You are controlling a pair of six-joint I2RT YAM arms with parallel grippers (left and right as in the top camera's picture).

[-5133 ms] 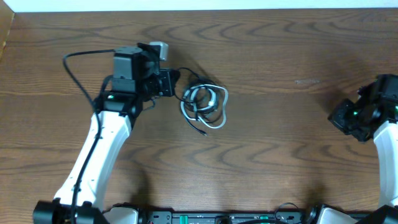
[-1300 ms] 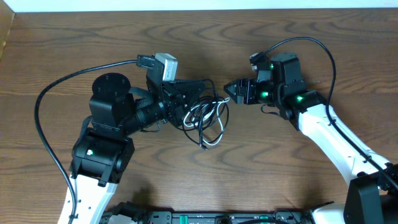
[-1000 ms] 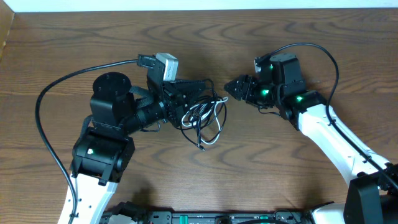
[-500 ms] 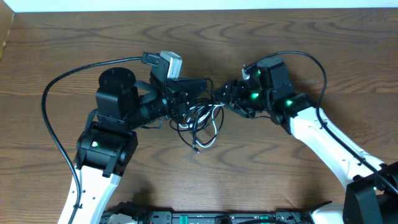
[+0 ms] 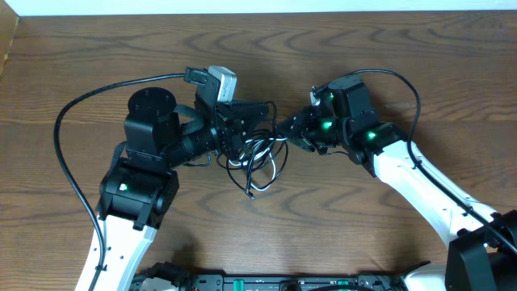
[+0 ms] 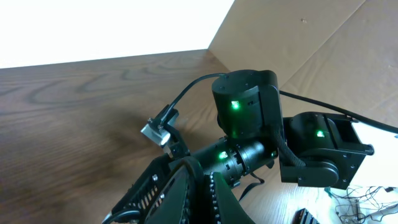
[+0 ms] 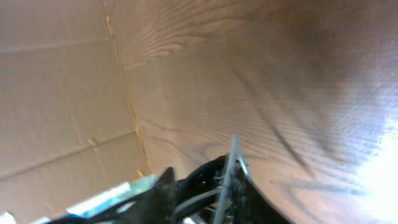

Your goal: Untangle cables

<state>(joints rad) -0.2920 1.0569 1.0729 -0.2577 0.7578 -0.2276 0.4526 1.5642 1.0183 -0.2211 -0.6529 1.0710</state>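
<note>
The cables [image 5: 260, 158], thin black cords with a white one, hang in a loose bundle between the two arms at mid-table. My left gripper [image 5: 268, 120] is shut on the bundle's upper left part. In the left wrist view its fingers [image 6: 202, 190] are pressed together, and a black loop [image 6: 186, 163] arches over them. My right gripper [image 5: 283, 131] meets the bundle's upper right edge. The right wrist view shows the right gripper [image 7: 205, 196] closing round a grey cord [image 7: 229, 174] and black strands. A plug end [image 5: 251, 194] dangles lowest.
A thick black lead [image 5: 69, 121] loops out left of the left arm, and another [image 5: 408, 81] arcs over the right arm. A cardboard wall [image 5: 6, 40] stands at the table's left edge. The two grippers' tips look close from overhead but are at different heights.
My right gripper has moved left to the bundle and is closing its jaws on the bundle's right edge. The left gripper has lifted the bundle well off the table.
</note>
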